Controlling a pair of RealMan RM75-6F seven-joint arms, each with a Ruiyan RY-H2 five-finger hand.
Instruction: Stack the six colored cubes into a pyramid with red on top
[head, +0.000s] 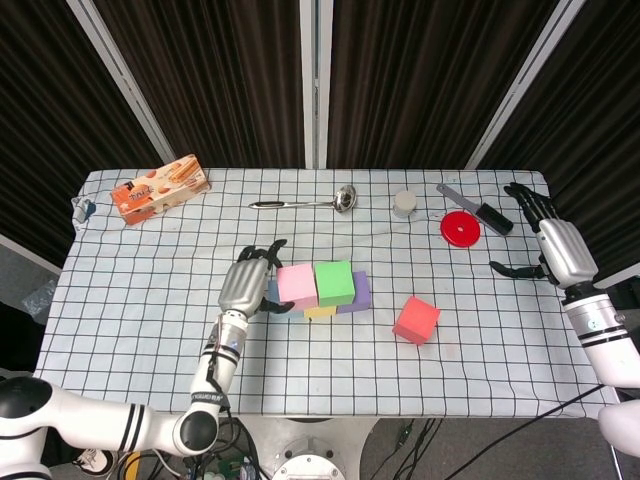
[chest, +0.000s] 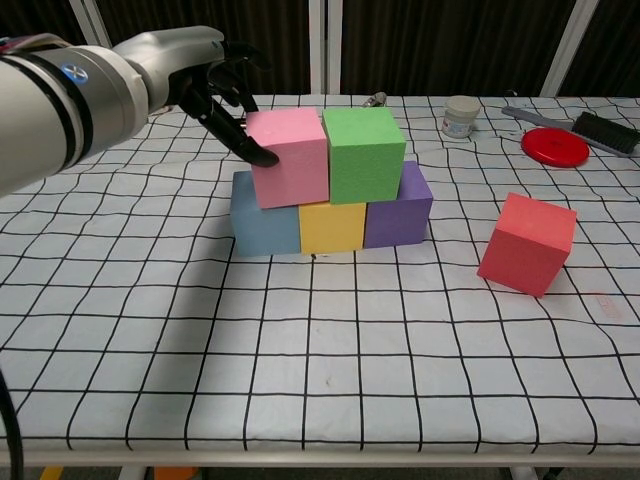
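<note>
The red cube (chest: 527, 244) sits alone on the counter (chest: 300, 380), tilted and well apart to the right of the stack, so the top of the pyramid is not yet placed. The base row looks complete: blue cube (chest: 263, 226), yellow cube (chest: 333, 227) and purple cube (chest: 399, 210) side by side and touching. On them rest the pink cube (chest: 290, 156) and the green cube (chest: 364, 153), pressed together as the second tier. The left hand (chest: 205, 82) has its fingers spread, with the thumb on the pink cube's front and the fingers behind it, holding it. The right hand (head: 549, 243) hovers open and empty near the counter's far right edge, beside a red disc (head: 460, 229) and brush (head: 486, 215). By my judgement, four cubes are set, the pink one is still being placed, and the red one remains.
</note>
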